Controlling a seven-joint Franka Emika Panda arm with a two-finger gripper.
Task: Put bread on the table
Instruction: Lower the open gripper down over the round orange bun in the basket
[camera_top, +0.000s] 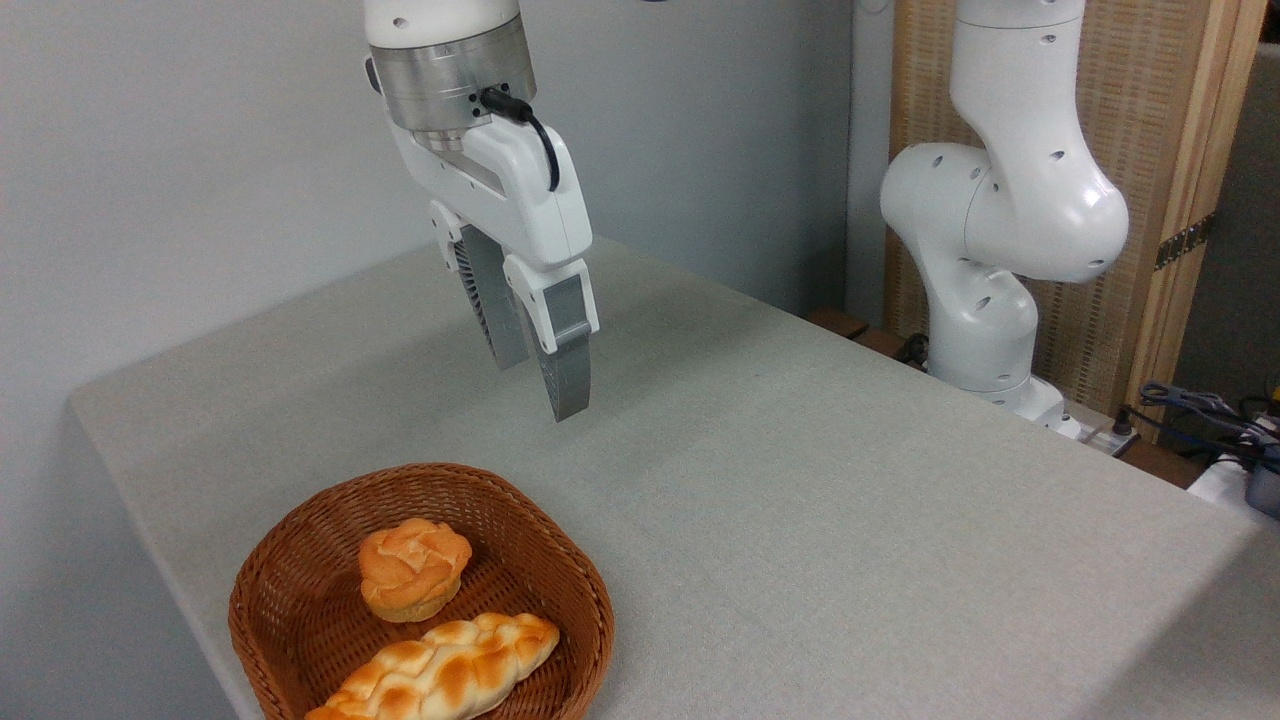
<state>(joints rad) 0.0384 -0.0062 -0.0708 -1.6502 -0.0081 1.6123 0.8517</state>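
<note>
The bread (412, 567), a small round golden-orange bun with a knotted top, sits inside a brown wicker basket (300, 560) at the front left of the table (820, 500). My gripper (540, 390) hangs in the air above the table, behind and above the basket, well clear of the bun. Its two grey ribbed fingers (565, 370) point down, stand wide apart and hold nothing.
A long braided loaf (440, 670) lies in the basket in front of the bun. The arm's white base (985, 330) stands at the table's far right edge. Cables and a power strip (1200, 420) lie beyond that edge. A grey wall runs behind.
</note>
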